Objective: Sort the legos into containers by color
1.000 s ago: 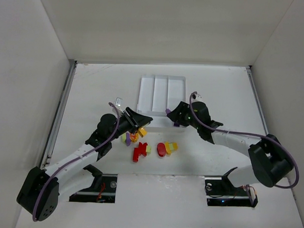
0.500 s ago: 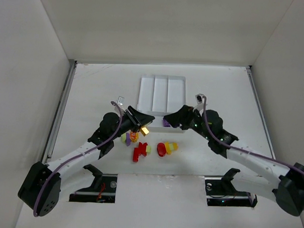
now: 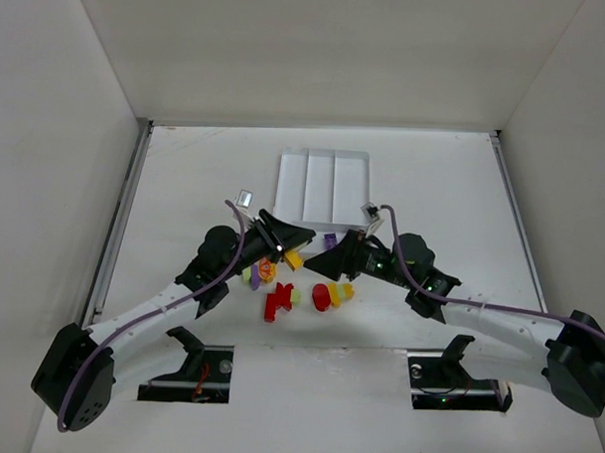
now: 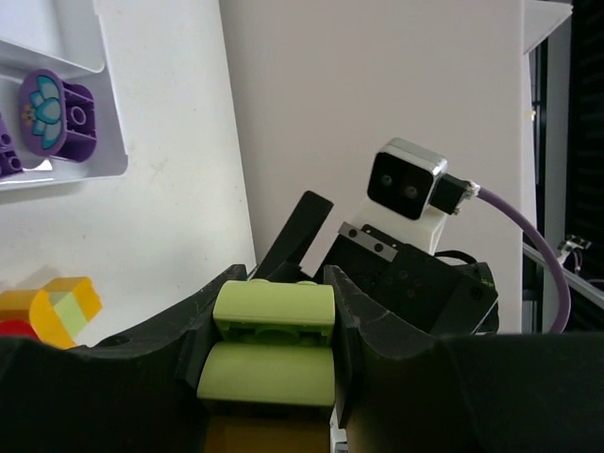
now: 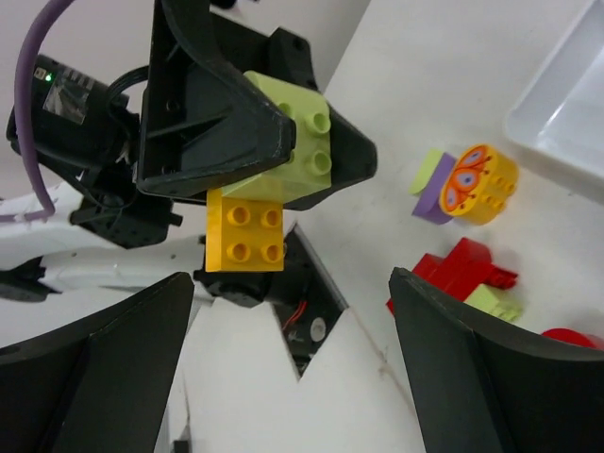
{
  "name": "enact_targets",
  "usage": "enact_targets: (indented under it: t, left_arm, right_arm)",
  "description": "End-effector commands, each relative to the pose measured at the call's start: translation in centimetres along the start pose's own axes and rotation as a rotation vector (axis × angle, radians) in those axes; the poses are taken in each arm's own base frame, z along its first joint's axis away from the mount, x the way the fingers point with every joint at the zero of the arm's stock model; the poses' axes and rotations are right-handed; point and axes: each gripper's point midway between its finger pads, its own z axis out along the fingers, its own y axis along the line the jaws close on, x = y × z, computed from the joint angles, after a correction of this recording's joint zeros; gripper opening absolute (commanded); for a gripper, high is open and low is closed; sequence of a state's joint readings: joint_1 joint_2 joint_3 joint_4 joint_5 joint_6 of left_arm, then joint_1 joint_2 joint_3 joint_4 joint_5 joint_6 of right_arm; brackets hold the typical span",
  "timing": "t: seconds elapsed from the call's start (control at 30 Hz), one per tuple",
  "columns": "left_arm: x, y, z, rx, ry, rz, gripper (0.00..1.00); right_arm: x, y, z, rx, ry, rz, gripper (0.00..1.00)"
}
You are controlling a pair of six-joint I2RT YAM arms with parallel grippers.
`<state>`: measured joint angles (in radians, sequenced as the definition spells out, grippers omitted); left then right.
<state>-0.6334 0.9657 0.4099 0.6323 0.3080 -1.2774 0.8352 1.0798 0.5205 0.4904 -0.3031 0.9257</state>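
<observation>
The white rectangular plastic tray (image 3: 322, 168) lies toward the far edge of the bench, about midway between the left and right edges. Its three long sections run away from the arms. The only bricks I can make out in it are purple, in the crosswise section (image 4: 66, 57) along its near side.

From overhead they are one small purple spot near the middle of the tray's near side. The left wrist camera shows more: a purple brick with a round flower-printed face (image 4: 52, 109), and beside it a second purple piece (image 4: 8, 151), cut off by the picture's edge.

The left gripper (image 3: 290, 248) hangs just short of the tray's near side, clenched on a light green brick (image 4: 274, 344). The right wrist camera shows a square yellow-orange brick (image 5: 245, 231) stuck beneath the green one.

The right gripper (image 5: 290, 278) faces it from the right, fingers spread wide with nothing between them.

The loose bricks lie on the bench between the tray and the near edge:
- an orange round piece with a butterfly print (image 5: 477, 184), touching a purple and green piece (image 5: 432, 184)
- a red brick (image 5: 458, 274)
- a small light green brick (image 5: 495, 304), just beside the red one
- nearer the right arm, seen from overhead, a red oval piece (image 3: 321, 296) and a yellow piece (image 3: 339, 291)
</observation>
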Motion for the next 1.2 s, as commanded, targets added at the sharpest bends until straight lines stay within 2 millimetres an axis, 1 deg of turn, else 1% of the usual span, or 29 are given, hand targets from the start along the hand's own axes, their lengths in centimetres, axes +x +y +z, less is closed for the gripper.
enact_targets:
  t: [0.0,0.07,0.13,0.2,0.3,0.47,0.63,0.83,0.9,0.93,0.97,1.0,1.03,1.17]
  left_arm:
    - [-0.4,-5.2,-0.3,0.151,-0.016,0.025,0.35]
    - [0.1,-5.2,-0.3,0.153,-0.002,0.025,0.35]
    - [0.4,-5.1,-0.3,0.150,0.005,0.023,0.35]
    - [0.6,-5.2,-0.3,0.155,0.012,0.024,0.35]
    - [1.1,-5.2,-0.3,0.156,0.026,0.023,0.35]
    - [1.3,-5.1,-0.3,0.153,0.030,0.021,0.36]
    - [1.3,-4.9,-0.2,0.148,0.031,0.019,0.36]
    - [1.3,-4.1,-0.1,0.123,0.025,0.016,0.38]
    - [1.3,-4.0,0.0,0.120,0.028,0.017,0.40]
    - [1.3,-4.0,0.0,0.120,0.028,0.017,0.43]
    - [1.2,-3.9,0.0,0.118,0.025,0.017,0.48]
    - [1.1,-3.8,0.0,0.116,0.021,0.018,0.54]
    - [1.0,-3.7,0.0,0.114,0.018,0.018,0.58]
    - [0.8,-3.7,0.0,0.111,0.013,0.022,0.60]
  right_arm:
    - [-0.7,3.8,0.4,-0.154,-0.016,0.000,0.90]
    - [-0.7,4.8,0.4,-0.198,-0.013,0.011,0.90]
    - [-0.5,5.3,0.5,-0.232,0.003,0.024,0.89]
    - [-0.2,5.1,0.8,-0.234,0.014,0.044,0.87]
    - [0.0,4.8,1.2,-0.236,0.025,0.062,0.81]
    - [0.4,5.1,1.7,-0.267,0.051,0.087,0.75]
    - [0.4,5.0,1.8,-0.272,0.044,0.105,0.55]
    - [0.4,5.1,1.7,-0.278,0.043,0.109,0.42]
    - [0.3,5.1,1.6,-0.278,0.039,0.109,0.41]
    - [0.3,5.0,1.6,-0.274,0.036,0.110,0.40]
    - [0.2,4.9,1.6,-0.269,0.032,0.111,0.40]
    - [0.2,4.7,1.6,-0.263,0.029,0.114,0.40]
    - [0.1,4.6,1.6,-0.260,0.027,0.115,0.39]
    - [0.0,4.1,1.7,-0.247,0.021,0.123,0.39]
